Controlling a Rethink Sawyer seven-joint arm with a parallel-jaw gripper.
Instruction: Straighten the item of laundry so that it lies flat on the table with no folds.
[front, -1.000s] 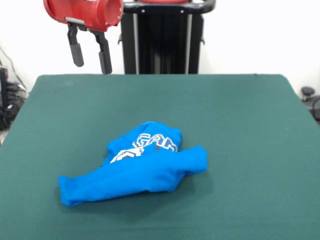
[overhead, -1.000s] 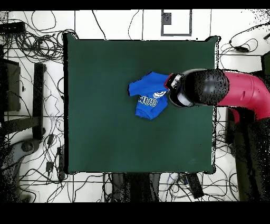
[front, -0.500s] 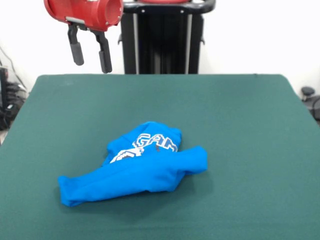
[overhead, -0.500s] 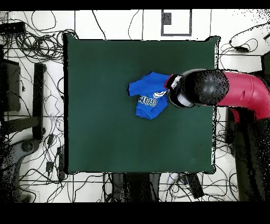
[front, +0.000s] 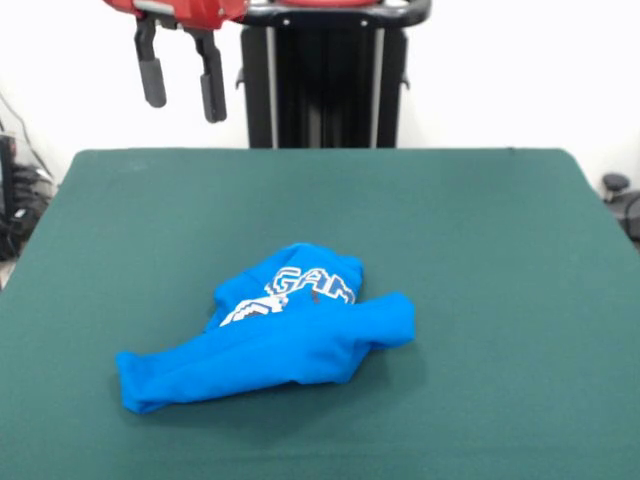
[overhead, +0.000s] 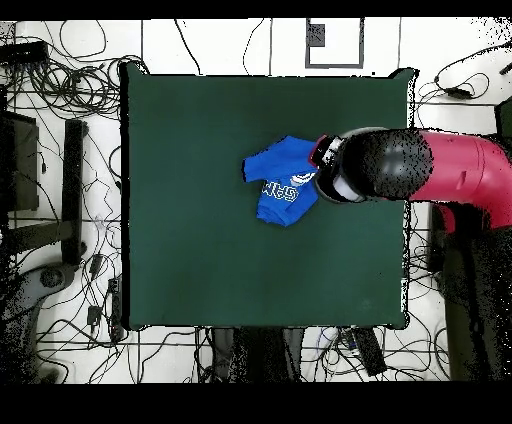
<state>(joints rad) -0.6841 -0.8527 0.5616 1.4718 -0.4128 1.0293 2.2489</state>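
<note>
The item of laundry (front: 272, 327), a bright blue garment with white lettering, lies crumpled and folded over itself on the dark green table (front: 480, 230), left of centre in the front view. Seen from overhead, the garment (overhead: 282, 180) sits near the table's (overhead: 200, 250) middle, and the red arm's end covers its right edge. My gripper (front: 181, 98) hangs high above the table, well clear of the cloth. It is open, with two black fingers (front: 212, 95) pointing down and nothing between them.
The black pedestal (front: 322, 75) stands behind the table's far edge. In the overhead view, cables (overhead: 60, 130) and stands crowd the floor left of the table. The red arm (overhead: 450, 180) reaches in from the right side.
The gripper has risen a little; its red housing now sits mostly above the top edge of the front view. The garment has not moved.
</note>
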